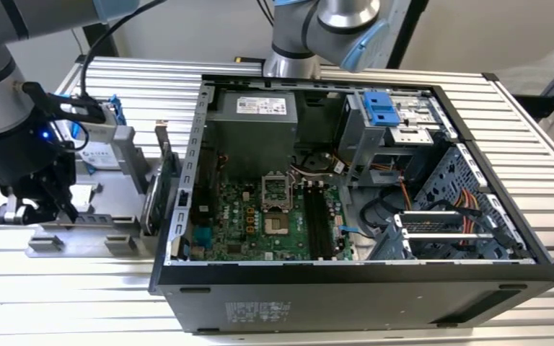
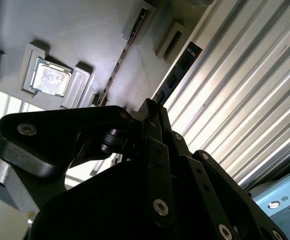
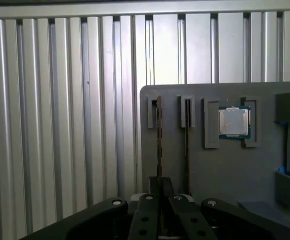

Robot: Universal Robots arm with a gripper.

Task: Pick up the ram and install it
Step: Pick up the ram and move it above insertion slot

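Pincer [image 3: 159, 184] downward, pinched tightly closed.

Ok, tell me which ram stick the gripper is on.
The ram nearest the holder edge, farthest from the processor; the gripper is shut on it.

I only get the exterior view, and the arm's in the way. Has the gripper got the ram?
Observer: Yes. In the first wrist view the gripper is closed on the ram, a thin stick seen edge-on at the end slot of the grey holder.
Operator: Is there another stick?
Observer: Yes, a second stick stands in the slot right beside it.
Operator: Anything else on that holder?
Observer: A square silver processor chip sits in a recess further along.
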